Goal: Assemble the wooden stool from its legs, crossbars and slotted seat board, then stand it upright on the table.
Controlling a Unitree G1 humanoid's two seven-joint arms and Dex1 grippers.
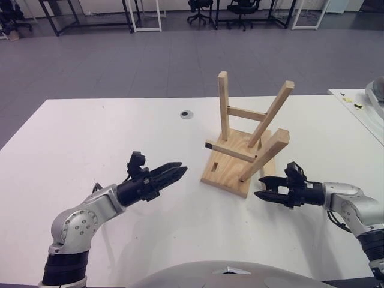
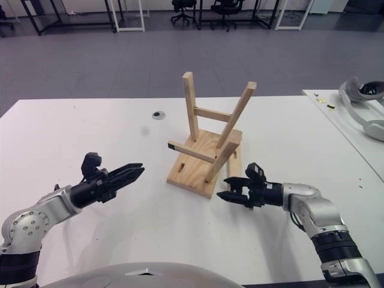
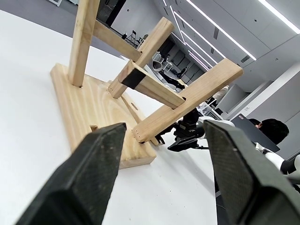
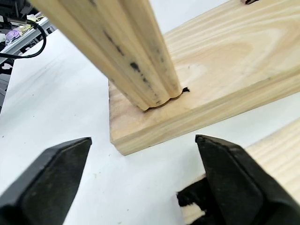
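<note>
The wooden stool (image 1: 264, 153) stands upside down on the white table (image 1: 90, 132), its slotted seat board (image 1: 225, 174) lying flat while the legs (image 1: 224, 105) and crossbars (image 1: 246, 113) lean upward. The left gripper (image 1: 178, 172) and right gripper (image 1: 262, 187) flank it, both released and empty. Turning it upright probably calls for a firm two-sided grip and a slow turn, since the tilted legs look loosely seated. One leg end (image 4: 150, 93) sits lodged in its slot (image 4: 185, 89).
</note>
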